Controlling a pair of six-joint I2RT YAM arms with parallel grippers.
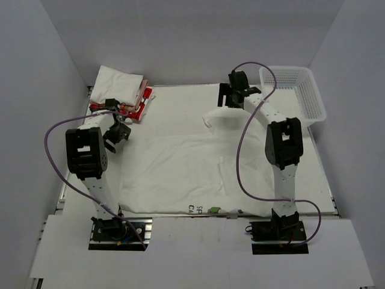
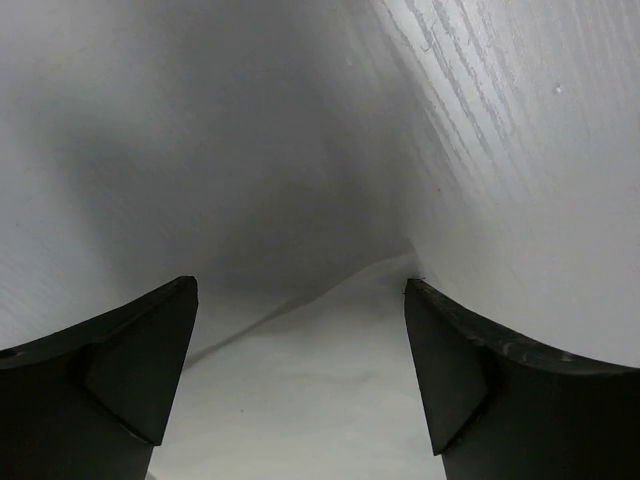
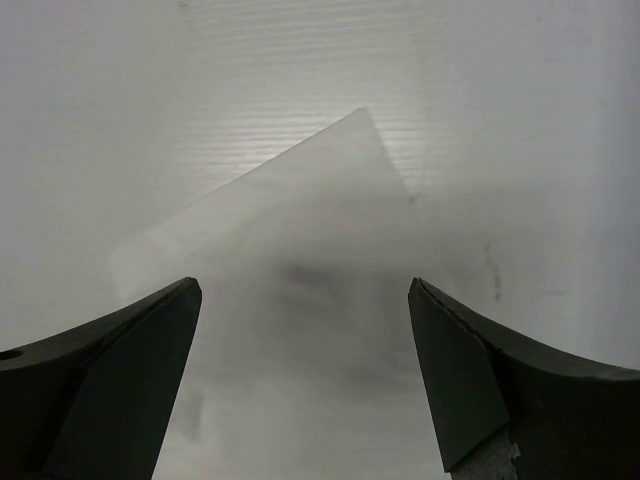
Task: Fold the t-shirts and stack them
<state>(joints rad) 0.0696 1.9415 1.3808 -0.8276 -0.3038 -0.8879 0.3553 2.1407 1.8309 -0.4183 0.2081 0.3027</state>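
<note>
A large white t-shirt (image 1: pixel 180 162) lies spread flat across the table, with dark lettering and a small green print at its near hem (image 1: pixel 204 209). One sleeve (image 1: pixel 218 115) sticks out at the back. A pile of folded t-shirts (image 1: pixel 120 84), white on top with a red patterned one (image 1: pixel 139 107) beneath, sits at the back left. My left gripper (image 1: pixel 116 135) hangs open by the spread shirt's left edge, just in front of the pile; its wrist view shows white surface between the open jaws (image 2: pixel 300 350). My right gripper (image 1: pixel 231 96) is open over the shirt's far edge near the sleeve, with nothing between its jaws (image 3: pixel 305 350).
A white plastic mesh basket (image 1: pixel 301 90) stands at the back right corner. White walls close in the table at the left, back and right. A purple cable loops over each arm.
</note>
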